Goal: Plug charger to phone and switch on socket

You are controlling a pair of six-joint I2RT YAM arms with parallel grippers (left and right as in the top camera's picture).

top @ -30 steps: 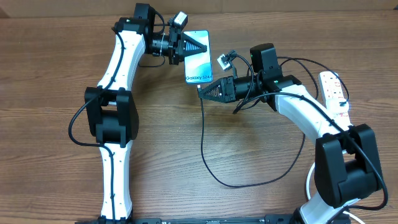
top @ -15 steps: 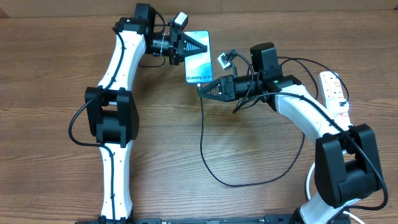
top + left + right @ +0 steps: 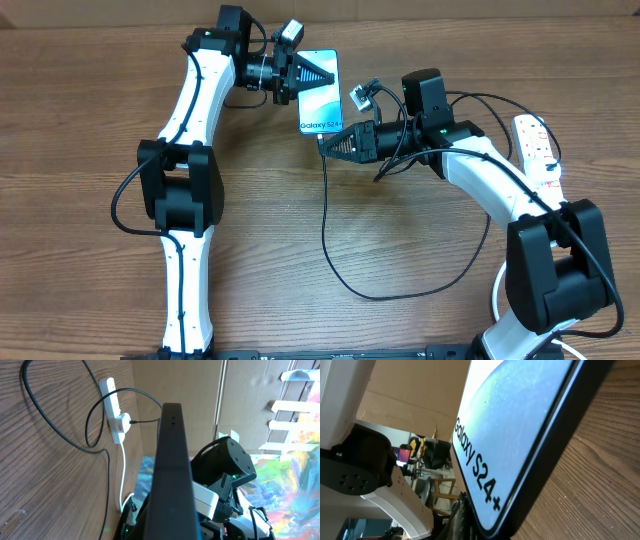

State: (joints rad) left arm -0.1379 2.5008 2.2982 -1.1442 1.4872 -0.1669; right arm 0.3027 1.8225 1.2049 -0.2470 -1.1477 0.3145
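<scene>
Since a second ago, nothing has shifted.

A brown wooden table (image 3: 90,120) fills the overhead view. Two white and black arms reach in from the near edge, their ends meeting towards the far middle.

The socket (image 3: 538,145), a white power strip with red switches, lies at the right edge of the table beside the right arm, well apart from the phone. Its white lead (image 3: 123,475) runs off the table edge.

The phone (image 3: 322,100) sits between the two grippers, pale blue screen up, with "Galaxy S24+" printed near the short edge facing the right gripper. The left gripper (image 3: 325,73) is clamped tight on the phone's far end; its wrist camera sees the dark rim edge on.

The charger (image 3: 326,220), a thin black cable, loops across the wood from the socket to the right gripper (image 3: 325,142). That gripper is closed, apparently pinching the cable's free end, just beside the phone's near short edge. Whether the connector touches the phone, I cannot tell.
</scene>
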